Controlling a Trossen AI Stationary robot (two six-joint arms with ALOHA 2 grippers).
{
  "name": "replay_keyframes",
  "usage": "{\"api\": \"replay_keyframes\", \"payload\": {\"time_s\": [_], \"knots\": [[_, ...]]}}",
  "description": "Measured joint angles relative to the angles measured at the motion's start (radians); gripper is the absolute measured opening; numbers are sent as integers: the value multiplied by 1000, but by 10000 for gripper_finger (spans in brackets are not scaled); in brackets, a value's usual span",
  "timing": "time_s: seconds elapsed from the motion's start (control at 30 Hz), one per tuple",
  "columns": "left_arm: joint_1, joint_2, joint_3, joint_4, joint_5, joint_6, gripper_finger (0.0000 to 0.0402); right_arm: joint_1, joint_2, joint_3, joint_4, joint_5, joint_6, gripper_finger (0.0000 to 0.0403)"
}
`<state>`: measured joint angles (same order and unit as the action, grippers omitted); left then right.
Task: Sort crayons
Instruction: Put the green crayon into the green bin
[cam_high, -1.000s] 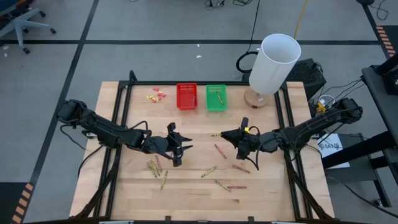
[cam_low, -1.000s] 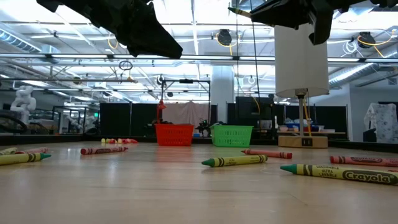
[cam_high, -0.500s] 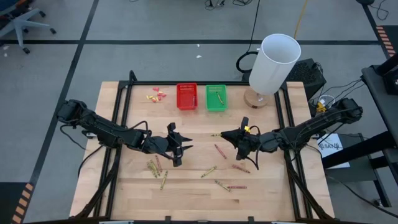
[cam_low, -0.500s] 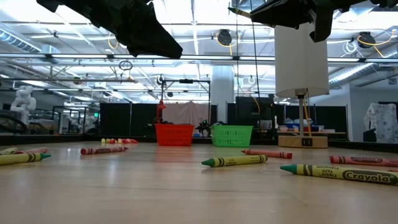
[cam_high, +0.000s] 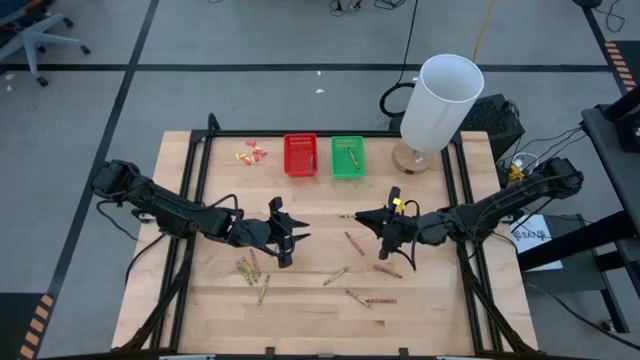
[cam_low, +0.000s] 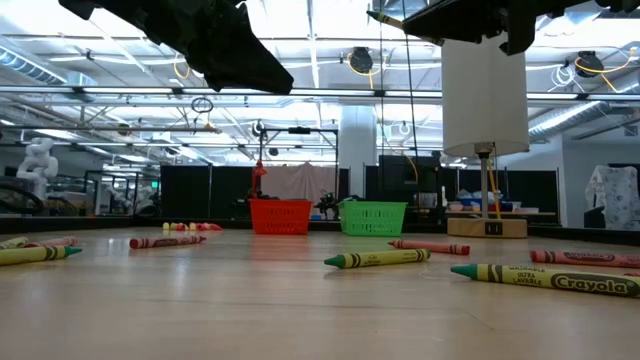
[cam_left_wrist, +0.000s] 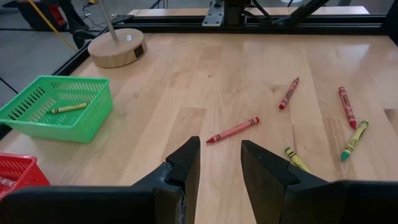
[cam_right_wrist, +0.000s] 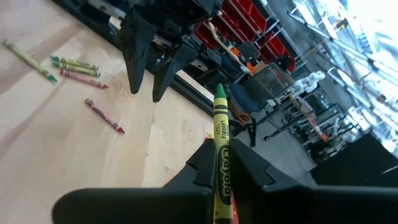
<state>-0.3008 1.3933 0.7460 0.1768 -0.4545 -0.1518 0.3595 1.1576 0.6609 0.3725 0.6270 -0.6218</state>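
Right gripper (cam_high: 390, 221) is clamped on a yellow-green crayon (cam_right_wrist: 221, 155); green basket (cam_high: 347, 157) next, release low. Left gripper (cam_high: 284, 232) hangs jaws apart.

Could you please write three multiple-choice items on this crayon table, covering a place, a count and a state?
1. Where does the green basket sit relative to the red basket in the high view?
A. on its right
B. on its left
C. stacked on it

2. How many crayons lie in the green basket?
A. none
B. one
C. four

3. What is the right gripper doing?
A. open, empty
B. shut on a yellow-green crayon
C. shut on a red crayon

Answers: 1 A, the baskets stand side by side; 2 B, the left wrist view shows one; 3 B, the right wrist view shows the jaws clamping it.
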Motion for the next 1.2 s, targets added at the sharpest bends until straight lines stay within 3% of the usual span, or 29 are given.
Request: {"api": "replay_keyframes", "payload": {"time_s": [0.7,0.87,1.2], "knots": [[0,0,0,-2,0,0,116,-26,22,0,4,0,573,13],[-1,0,0,-3,0,0,116,-87,89,0,8,0,646,13],[-3,0,0,-8,0,1,116,-314,203,0,59,0,760,13]]}}
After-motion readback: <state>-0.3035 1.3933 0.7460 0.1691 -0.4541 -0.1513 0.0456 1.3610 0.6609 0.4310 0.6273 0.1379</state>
